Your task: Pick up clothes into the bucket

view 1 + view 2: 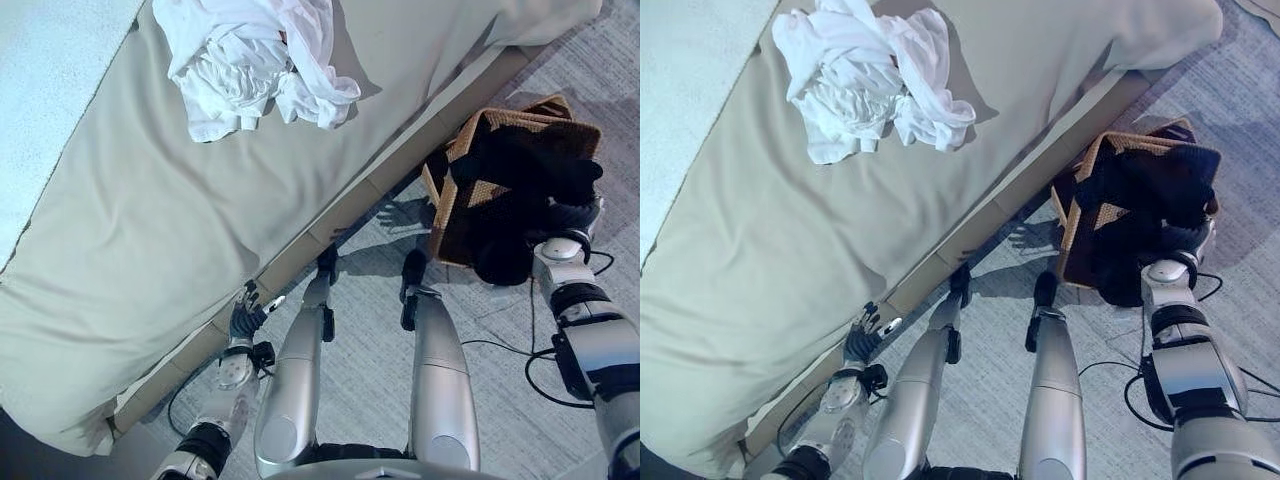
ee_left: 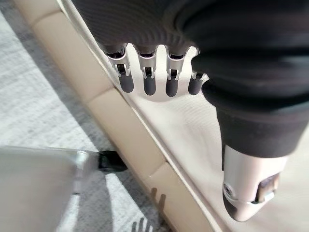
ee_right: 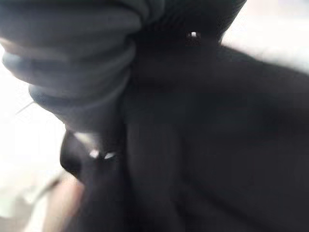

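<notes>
You see black cloth [image 1: 520, 190] heaped over the woven basket [image 1: 470, 140]; right hand [image 1: 570, 222] buried, grip untellable; left hand [image 1: 245, 315] relaxed, fingers straight.

No lettering, label, number or sign can be read on the rumpled white clothes [image 1: 255, 65], the woven brown wicker basket [image 1: 462, 190] or the beige bed [image 1: 150, 250].

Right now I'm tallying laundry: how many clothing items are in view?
2: a white garment crumpled on the bed, and a black garment draped over the wicker basket. More may lie hidden inside.
</notes>
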You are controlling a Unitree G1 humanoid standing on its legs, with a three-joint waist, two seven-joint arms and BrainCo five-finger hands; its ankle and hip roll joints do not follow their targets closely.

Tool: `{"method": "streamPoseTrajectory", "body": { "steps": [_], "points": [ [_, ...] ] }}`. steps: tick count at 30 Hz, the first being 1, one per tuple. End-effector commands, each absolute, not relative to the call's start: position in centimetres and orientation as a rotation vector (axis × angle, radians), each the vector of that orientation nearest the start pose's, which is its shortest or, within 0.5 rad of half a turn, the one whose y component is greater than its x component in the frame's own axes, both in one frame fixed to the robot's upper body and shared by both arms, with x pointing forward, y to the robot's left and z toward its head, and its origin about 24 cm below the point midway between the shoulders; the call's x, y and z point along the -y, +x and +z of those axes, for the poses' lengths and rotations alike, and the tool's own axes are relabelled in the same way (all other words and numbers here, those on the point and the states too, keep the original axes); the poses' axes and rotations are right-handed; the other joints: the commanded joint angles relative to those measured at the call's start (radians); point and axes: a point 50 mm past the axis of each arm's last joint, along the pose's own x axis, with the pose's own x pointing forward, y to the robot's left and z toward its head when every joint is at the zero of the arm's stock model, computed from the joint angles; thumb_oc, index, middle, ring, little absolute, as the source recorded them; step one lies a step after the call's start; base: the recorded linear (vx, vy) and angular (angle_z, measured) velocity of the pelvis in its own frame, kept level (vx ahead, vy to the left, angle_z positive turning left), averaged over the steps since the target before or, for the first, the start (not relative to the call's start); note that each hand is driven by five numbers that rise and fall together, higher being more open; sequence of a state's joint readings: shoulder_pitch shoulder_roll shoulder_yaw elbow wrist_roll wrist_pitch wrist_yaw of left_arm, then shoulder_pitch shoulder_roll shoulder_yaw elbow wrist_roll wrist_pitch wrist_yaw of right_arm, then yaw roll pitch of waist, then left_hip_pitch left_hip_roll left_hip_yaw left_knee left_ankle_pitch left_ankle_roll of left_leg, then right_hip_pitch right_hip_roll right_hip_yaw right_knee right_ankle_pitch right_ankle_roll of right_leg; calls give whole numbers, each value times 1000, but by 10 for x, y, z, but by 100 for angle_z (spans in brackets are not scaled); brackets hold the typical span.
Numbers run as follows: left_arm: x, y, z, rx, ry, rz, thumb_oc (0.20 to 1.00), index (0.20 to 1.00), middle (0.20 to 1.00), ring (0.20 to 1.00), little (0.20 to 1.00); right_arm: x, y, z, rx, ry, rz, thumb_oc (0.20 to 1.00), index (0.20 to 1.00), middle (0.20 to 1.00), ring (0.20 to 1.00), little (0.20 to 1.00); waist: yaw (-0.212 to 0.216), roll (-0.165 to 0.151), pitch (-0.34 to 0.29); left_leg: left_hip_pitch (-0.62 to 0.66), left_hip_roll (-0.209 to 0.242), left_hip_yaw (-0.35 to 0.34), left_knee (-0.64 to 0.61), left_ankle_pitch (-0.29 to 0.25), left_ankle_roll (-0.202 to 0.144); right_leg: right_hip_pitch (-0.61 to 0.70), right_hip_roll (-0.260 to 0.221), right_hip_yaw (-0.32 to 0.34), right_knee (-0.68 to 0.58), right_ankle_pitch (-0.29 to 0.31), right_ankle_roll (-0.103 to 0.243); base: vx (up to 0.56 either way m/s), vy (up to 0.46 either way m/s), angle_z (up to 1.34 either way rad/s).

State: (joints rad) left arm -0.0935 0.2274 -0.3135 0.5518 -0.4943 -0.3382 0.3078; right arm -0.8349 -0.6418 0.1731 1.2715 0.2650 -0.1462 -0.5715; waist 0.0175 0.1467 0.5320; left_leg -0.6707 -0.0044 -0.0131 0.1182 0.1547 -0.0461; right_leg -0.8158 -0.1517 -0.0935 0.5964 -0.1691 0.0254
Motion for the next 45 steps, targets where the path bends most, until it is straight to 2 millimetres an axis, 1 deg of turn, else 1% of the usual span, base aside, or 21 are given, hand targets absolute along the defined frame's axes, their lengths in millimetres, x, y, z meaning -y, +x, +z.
{"method": "streamPoseTrajectory", "body": {
  "steps": [1, 7, 8, 10, 11, 12, 14, 17, 18, 20, 21, 24, 25, 28, 31, 36, 37, 38, 39, 40, 45],
  "points": [
    [-178, 260, -9, -75, -154, 253, 1000, 1000, 1000, 1000, 1000, 379, 324, 121, -132, -543, -977, 1000, 1000, 1000, 1000, 1000, 0, 29, -12, 40, -39, 23, 152, -153, 5, 91, 11, 0, -179, 105, 41, 0, 0, 0],
    [-213, 278, 33, 115, -111, 396, 1000, 1000, 1000, 1000, 1000, 373, 315, 89, -219, -518, -953, 1000, 1000, 1000, 1000, 1000, -6, 25, -12, 64, -36, 25, 135, -153, 4, 110, 15, 0, -204, 115, 44, 0, 0, 0],
    [-235, 287, 60, 219, -56, 491, 1000, 1000, 1000, 1000, 1000, 365, 309, 67, -260, -489, -925, 1000, 1000, 1000, 1000, 1000, -13, 17, -12, 74, -34, 27, 133, -155, 3, 123, 19, 1, -220, 120, 47, 0, 0, 0],
    [-235, 287, 60, 219, -55, 492, 1000, 1000, 1000, 1000, 1000, 364, 309, 67, -260, -488, -925, 1000, 1000, 1000, 1000, 1000, -12, 16, -12, 75, -34, 27, 133, -155, 3, 124, 19, 1, -221, 120, 47, 0, 0, 0],
    [-265, 294, 106, 395, 28, 622, 1000, 1000, 1000, 1000, 1000, 350, 301, 40, -300, -452, -881, 1000, 1000, 1000, 1000, 1000, -24, 0, -12, 85, -29, 28, 135, -162, 3, 141, 23, 3, -238, 128, 50, 0, 0, 0],
    [-265, 294, 106, 394, 30, 622, 1000, 1000, 1000, 1000, 1000, 350, 300, 40, -301, -452, -881, 1000, 1000, 1000, 1000, 1000, -24, -1, -12, 86, -29, 28, 135, -162, 3, 141, 24, 3, -238, 128, 50, 0, 0, 0],
    [-297, 293, 141, 502, 144, 749, 1000, 1000, 1000, 1000, 1000, 335, 293, 17, -331, -417, -828, 1000, 1000, 1000, 1000, 1000, -38, -19, -12, 96, -23, 35, 148, -176, 5, 160, 28, 12, -253, 135, 55, 6, 3, -2],
    [-311, 290, 159, 548, 228, 802, 1000, 1000, 1000, 1000, 1000, 327, 290, 10, -318, -406, -802, 1000, 1000, 1000, 1000, 1000, -47, -34, -12, 102, -21, 44, 162, -187, 8, 169, 30, 23, -255, 139, 57, 12, 38, -15],
    [-331, 289, 178, 571, 343, 881, 1000, 1000, 1000, 1000, 1000, 316, 288, 5, -292, -403, -764, 1000, 1000, 1000, 1000, 1000, -63, -48, -12, 108, -19, 55, 182, -202, 11, 178, 32, 37, -261, 146, 60, 8, 70, -17],
    [-337, 288, 185, 582, 391, 891, 1000, 1000, 1000, 1000, 1000, 310, 289, 5, -271, -413, -731, 1000, 1000, 1000, 1000, 1000, -66, -56, -12, 108, -18, 61, 188, -206, 11, 181, 36, 43, -267, 149, 61, 5, 68, -18],
    [-352, 286, 203, 603, 489, 944, 1000, 1000, 1000, 1000, 1000, 293, 292, 6, -212, -447, -634, 1000, 1000, 1000, 1000, 1000, -82, -75, -12, 105, -14, 75, 201, -214, 12, 185, 41, 55, -284, 162, 67, 2, 48, -22],
    [-363, 287, 220, 610, 565, 977, 1000, 1000, 1000, 1000, 1000, 273, 291, 6, -151, -483, -509, 1000, 1000, 1000, 1000, 1000, -95, -99, -12, 101, -4, 94, 216, -222, 13, 186, 50, 73, -300, 174, 73, 10, 77, -30],
    [-371, 287, 234, 606, 660, 988, 1000, 1000, 1000, 1000, 1000, 252, 289, 7, -92, -548, -353, 1000, 1000, 1000, 1000, 1000, -112, -119, -12, 93, 0, 107, 234, -232, 16, 186, 56, 88, -313, 185, 80, 9, 39, -33],
    [-373, 290, 245, 598, 775, 970, 1000, 1000, 1000, 1000, 1000, 237, 282, 3, -70, -602, -221, 1000, 1000, 1000, 1000, 1000, -120, -137, -12, 84, 5, 116, 251, -240, 17, 181, 61, 99, -319, 191, 84, 17, 62, -31],
    [-372, 296, 267, 600, 926, 936, 1000, 1000, 1000, 1000, 1000, 205, 268, -2, -22, -661, 35, 1000, 1000, 1000, 1000, 1000, -141, -168, -12, 58, 12, 137, 286, -260, 24, 170, 71, 124, -337, 208, 97, 10, 63, -16],
    [-368, 310, 284, 577, 960, 905, 1000, 1000, 1000, 1000, 1000, 173, 259, -1, 39, -701, 252, 1000, 1000, 1000, 1000, 1000, -160, -207, -12, 4, 28, 163, 343, -293, 36, 141, 83, 151, -357, 231, 114, 27, 76, -22],
    [-367, 312, 288, 580, 967, 899, 1000, 1000, 1000, 1000, 1000, 170, 258, 0, 49, -700, 267, 1000, 1000, 1000, 1000, 1000, -156, -206, -12, 8, 35, 153, 360, -332, 33, 152, 91, 155, -355, 207, 122, 18, 82, -12],
    [-364, 314, 293, 592, 966, 892, 1000, 1000, 1000, 1000, 1000, 166, 257, 3, 70, -704, 288, 1000, 1000, 1000, 1000, 1000, -161, -220, -12, -21, 36, 168, 374, -308, 40, 132, 87, 156, -366, 237, 120, 93, 53, -12],
    [-364, 314, 294, 593, 967, 891, 1000, 1000, 1000, 1000, 1000, 166, 257, 3, 70, -703, 288, 1000, 1000, 1000, 1000, 1000, -154, -213, -12, -7, 40, 156, 378, -341, 36, 144, 95, 157, -360, 211, 125, 11, 49, -18],
    [-360, 317, 301, 605, 952, 879, 1000, 1000, 1000, 1000, 1000, 159, 257, 9, 112, -707, 322, 1000, 1000, 1000, 1000, 1000, -159, -227, -12, -34, 45, 158, 404, -355, 40, 134, 100, 162, -371, 219, 131, 100, 58, -20],
    [-356, 324, 318, 611, 950, 877, 1000, 1000, 1000, 1000, 1000, 154, 258, 21, 172, -668, 304, 1000, 1000, 1000, 1000, 1000, -163, -257, -12, -103, 57, 151, 467, -389, 48, 101, 111, 163, -384, 231, 138, 8, 1, -8]
  ]
}}
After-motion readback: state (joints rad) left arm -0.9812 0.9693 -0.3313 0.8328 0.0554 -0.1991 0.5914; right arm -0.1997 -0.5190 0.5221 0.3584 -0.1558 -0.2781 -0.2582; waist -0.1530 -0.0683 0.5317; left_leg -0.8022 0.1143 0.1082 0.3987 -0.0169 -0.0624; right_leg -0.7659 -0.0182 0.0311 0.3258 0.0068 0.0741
